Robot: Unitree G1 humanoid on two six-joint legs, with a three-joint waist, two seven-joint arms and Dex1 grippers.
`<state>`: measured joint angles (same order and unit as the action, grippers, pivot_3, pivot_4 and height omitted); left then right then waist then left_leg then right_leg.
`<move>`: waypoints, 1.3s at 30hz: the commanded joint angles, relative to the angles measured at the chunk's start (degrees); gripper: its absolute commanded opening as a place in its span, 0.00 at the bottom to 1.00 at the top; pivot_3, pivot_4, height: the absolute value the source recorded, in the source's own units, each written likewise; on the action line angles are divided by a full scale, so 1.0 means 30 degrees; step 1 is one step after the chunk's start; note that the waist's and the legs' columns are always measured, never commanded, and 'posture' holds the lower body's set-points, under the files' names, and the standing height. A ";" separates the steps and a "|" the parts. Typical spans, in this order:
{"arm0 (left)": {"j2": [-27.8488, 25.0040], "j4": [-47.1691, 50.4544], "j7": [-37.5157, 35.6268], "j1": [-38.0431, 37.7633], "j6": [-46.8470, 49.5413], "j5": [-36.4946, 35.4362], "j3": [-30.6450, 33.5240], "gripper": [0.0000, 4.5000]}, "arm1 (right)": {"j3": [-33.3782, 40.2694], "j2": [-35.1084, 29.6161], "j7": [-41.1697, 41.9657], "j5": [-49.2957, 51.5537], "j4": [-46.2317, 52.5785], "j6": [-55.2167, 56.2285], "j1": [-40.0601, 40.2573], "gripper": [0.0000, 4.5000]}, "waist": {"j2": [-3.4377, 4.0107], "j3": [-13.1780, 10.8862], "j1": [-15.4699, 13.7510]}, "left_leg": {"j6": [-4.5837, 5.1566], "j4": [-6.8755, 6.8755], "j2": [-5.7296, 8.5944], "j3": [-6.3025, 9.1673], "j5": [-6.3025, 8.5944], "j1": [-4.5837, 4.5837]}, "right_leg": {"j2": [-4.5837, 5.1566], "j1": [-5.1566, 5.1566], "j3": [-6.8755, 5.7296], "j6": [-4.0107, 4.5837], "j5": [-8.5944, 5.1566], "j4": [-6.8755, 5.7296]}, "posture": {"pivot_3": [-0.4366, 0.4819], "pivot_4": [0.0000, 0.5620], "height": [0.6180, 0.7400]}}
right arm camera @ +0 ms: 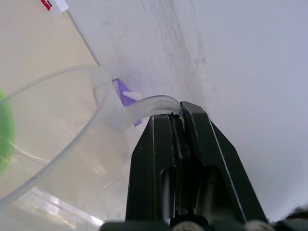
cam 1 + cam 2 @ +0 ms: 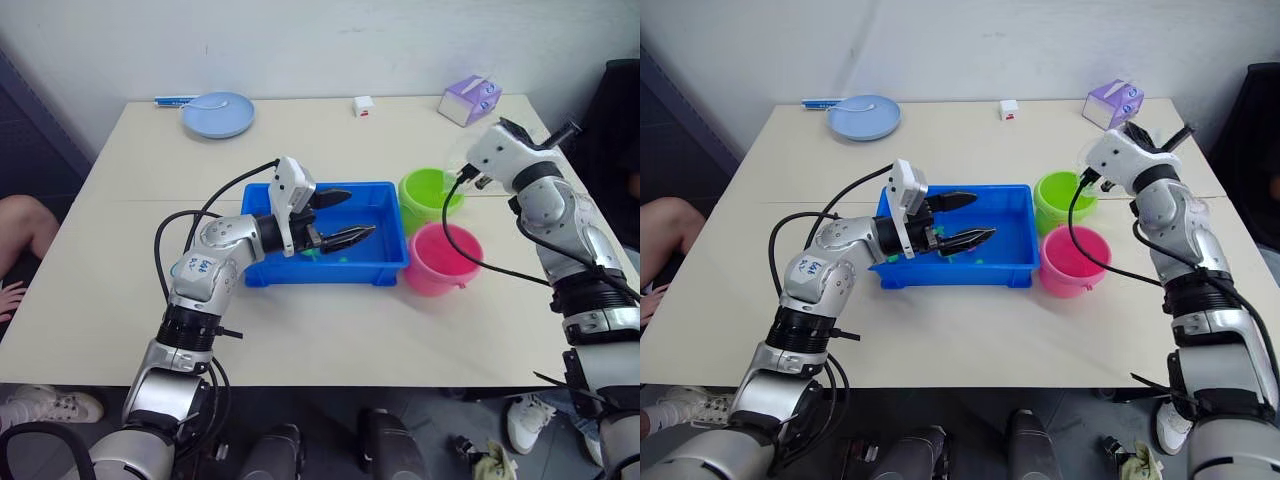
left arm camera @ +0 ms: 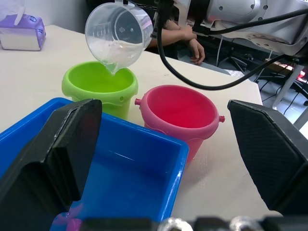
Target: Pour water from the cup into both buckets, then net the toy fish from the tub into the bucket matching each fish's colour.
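On the far left of the surface point(image 2: 120, 300) sits a pale-blue plate point(image 2: 218, 113). My left claw point(image 2: 338, 216) hovers over the blue tub point(image 2: 385, 268), its two black fingers spread wide and holding nothing. Small green fish point(image 2: 312, 254) lie in the tub beneath it; a pink fish point(image 3: 67, 224) shows at the tub's near corner in the left wrist view. Just right of the tub stand the green bucket point(image 2: 428, 186), farther back, and the pink bucket point(image 2: 440, 262), nearer, side by side. My right claw point(image 1: 179, 144) is closed tight on the handle of the clear cup point(image 3: 119, 32), which is tipped above the green bucket, water running from its spout into it. A purple tissue box point(image 2: 468, 98) sits behind.
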<state>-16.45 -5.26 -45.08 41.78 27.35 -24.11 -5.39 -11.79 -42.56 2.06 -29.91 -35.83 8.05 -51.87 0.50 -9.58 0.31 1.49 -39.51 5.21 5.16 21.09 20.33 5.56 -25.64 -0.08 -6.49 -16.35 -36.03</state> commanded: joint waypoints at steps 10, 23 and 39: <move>-0.0037 0.0563 0.0145 -0.0024 -0.0242 0.0062 0.0256 1.00 | -0.2292 -0.1345 -0.2751 -0.5090 0.0409 0.3106 -0.1411 0.15 | -0.0001 0.0000 -0.0003 | -0.0004 0.0000 0.0000 -0.0001 0.0000 0.0001 | -0.0007 -0.0001 -0.0002 0.0000 0.0000 0.0004 | 0.48 0.27 1.00; -0.0010 0.0608 0.0077 -0.0026 -0.0176 0.0008 0.0208 1.00 | -0.1617 -0.1250 -0.2700 -0.4954 0.0440 0.3366 -0.1023 0.15 | 0.0000 0.0000 0.0025 | -0.0006 0.0000 -0.0003 -0.0001 -0.0001 0.0001 | -0.0012 -0.0001 0.0000 0.0000 0.0000 0.0002 | 0.48 0.27 1.00; -0.1271 0.4295 -0.2935 -0.1383 0.2795 -0.3222 0.0351 1.00 | 1.3347 0.4257 0.0842 1.2632 1.2827 -1.0087 0.7396 0.15 | 0.0001 0.0001 -0.0075 | -0.0013 -0.0029 -0.0029 0.0090 0.0004 0.0029 | -0.0002 0.0027 -0.0052 -0.0008 0.0005 -0.0061 | 0.48 0.27 1.00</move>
<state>-19.73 4.84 -52.73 37.62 34.90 -31.69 -5.25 22.87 -30.74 4.92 2.22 -5.49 -16.78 -30.93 0.51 -9.58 0.08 1.45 -39.66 5.17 5.43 21.11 20.42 5.57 -25.54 -0.24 -6.51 -16.34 -36.23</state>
